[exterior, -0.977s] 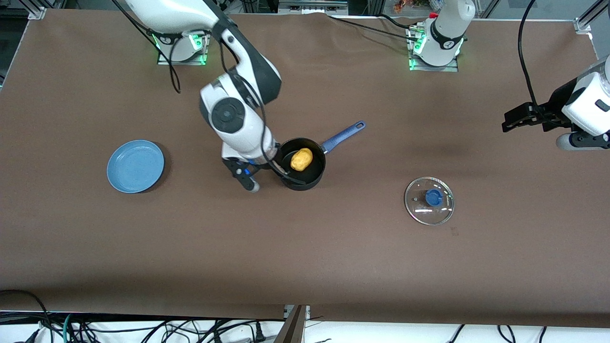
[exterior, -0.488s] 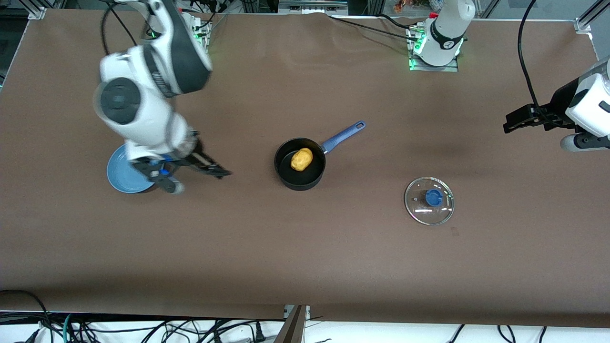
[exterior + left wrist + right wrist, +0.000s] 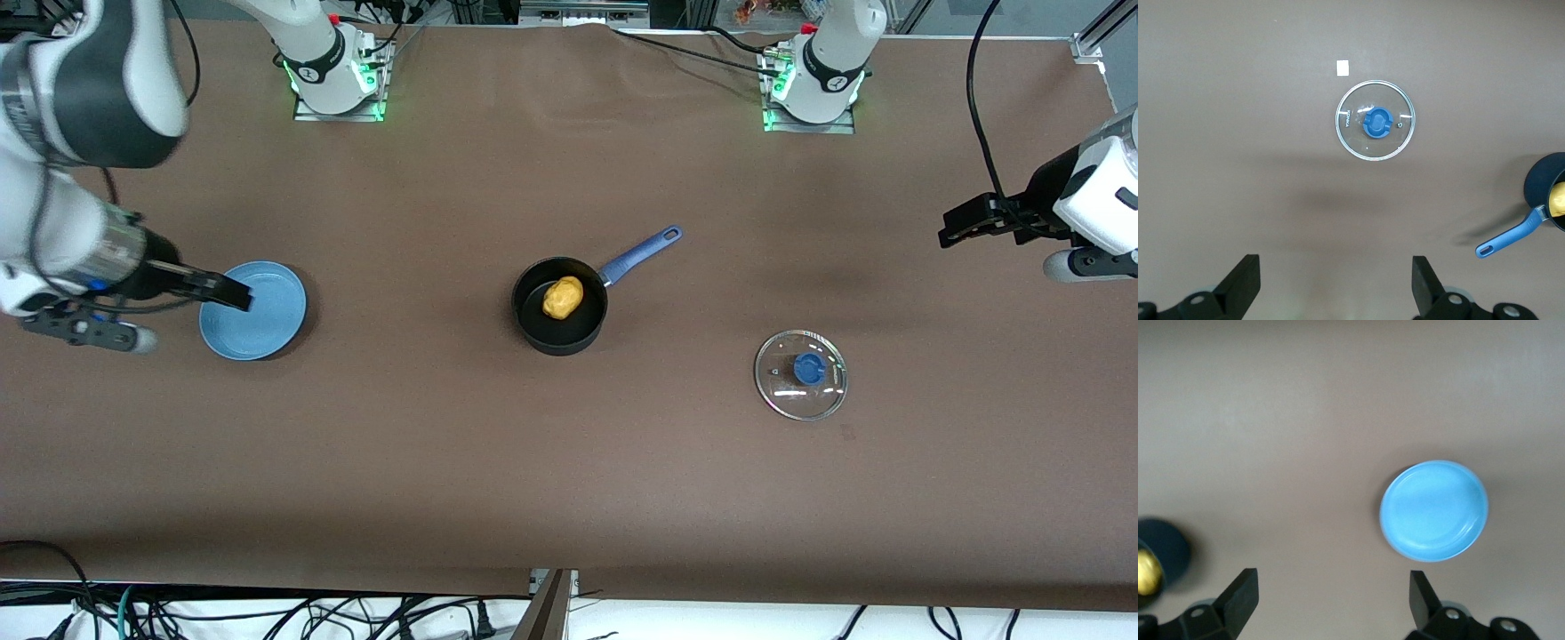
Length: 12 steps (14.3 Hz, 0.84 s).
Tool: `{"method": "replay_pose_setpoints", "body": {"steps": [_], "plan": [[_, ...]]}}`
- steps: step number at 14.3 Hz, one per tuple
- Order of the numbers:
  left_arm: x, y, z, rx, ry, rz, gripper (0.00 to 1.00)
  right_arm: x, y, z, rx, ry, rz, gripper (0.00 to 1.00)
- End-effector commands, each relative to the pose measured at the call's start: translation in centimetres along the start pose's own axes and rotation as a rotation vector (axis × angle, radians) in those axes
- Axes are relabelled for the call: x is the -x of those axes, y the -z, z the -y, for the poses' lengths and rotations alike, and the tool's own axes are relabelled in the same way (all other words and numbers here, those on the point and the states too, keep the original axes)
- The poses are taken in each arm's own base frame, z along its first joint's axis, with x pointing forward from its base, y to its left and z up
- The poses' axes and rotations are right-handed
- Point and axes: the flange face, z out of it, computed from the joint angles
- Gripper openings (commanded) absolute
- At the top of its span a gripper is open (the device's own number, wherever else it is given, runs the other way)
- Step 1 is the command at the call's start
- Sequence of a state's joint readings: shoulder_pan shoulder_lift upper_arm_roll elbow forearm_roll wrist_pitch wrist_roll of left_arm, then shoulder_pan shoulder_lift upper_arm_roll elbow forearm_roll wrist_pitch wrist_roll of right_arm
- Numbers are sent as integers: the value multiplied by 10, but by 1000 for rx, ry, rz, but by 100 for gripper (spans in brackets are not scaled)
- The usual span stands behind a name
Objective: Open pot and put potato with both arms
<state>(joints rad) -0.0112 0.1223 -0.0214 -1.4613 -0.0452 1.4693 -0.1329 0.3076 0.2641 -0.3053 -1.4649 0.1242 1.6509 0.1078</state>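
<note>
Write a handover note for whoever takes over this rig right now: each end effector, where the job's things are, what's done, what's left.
Right end effector: open, empty, up over the blue plate.
Left end effector: open, empty, waiting at the left arm's end of the table.
Pot: mid-table, uncovered.
Potato: inside the pot.
Lid: flat on the table, toward the left arm's end, nearer the front camera than the pot.
Done: lid off, potato in.
Left: lid back on the pot.

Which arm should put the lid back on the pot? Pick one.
Left. The left tool hangs open at the lid's end of the table, with the lid in its wrist view. The right tool is open over the blue plate, with the pot between it and the lid.
</note>
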Motion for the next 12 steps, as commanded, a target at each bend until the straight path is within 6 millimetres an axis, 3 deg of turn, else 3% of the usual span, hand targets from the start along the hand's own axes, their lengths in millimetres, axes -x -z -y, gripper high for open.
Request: {"method": "replay_pose_setpoints", "body": {"steps": [1,5,12], "plan": [[2,5,3,-19,-17,-3,100,20,21,-35,-36,122,-9,100],[2,5,3,-18,-16,-3,100,61,13,-40,71,156,21,100],[2,4,2,-18,-17,-1,100,62,13,-49,39,124,6,100]]}}
